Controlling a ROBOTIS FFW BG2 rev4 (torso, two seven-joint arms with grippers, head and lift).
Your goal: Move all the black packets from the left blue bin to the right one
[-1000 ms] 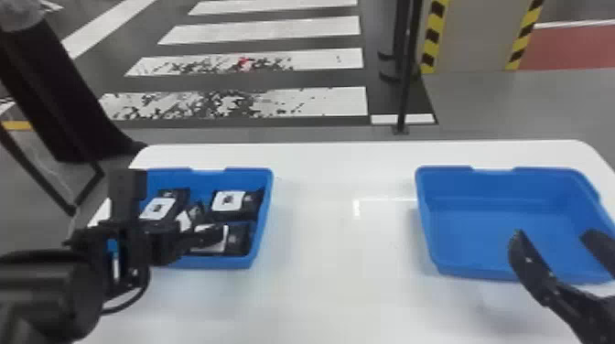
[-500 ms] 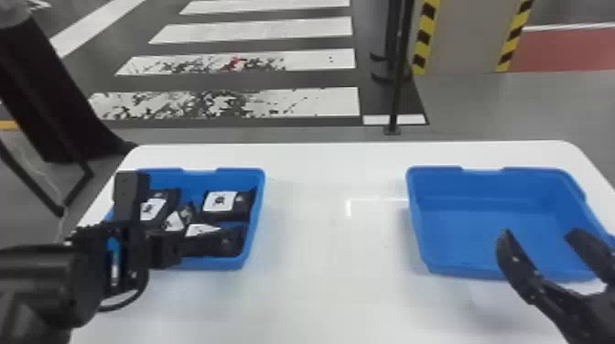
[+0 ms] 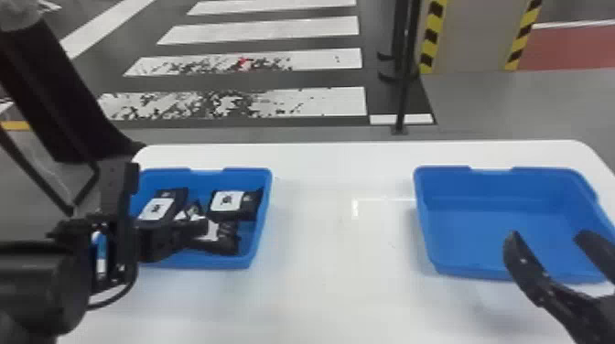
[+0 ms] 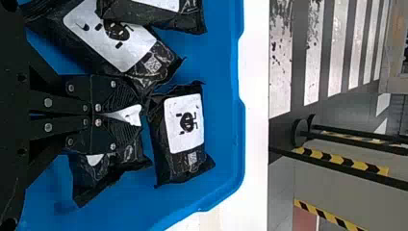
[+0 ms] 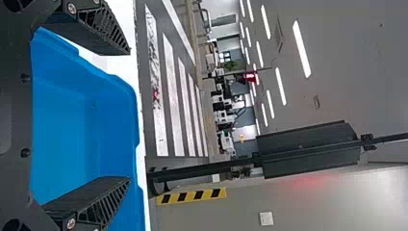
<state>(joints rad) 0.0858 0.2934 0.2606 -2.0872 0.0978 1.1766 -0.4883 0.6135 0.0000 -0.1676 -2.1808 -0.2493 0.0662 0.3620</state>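
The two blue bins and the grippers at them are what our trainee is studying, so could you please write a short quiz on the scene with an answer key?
1. True or false: the left gripper is at the left blue bin, where the black packets lie.

2. Multiple choice: how are the fingers of the right gripper?
a) pressed together
b) crossed
c) spread apart

3. Fill in the colour: the right blue bin stands on a ____ table.

Key: 1 true; 2 c; 3 white.
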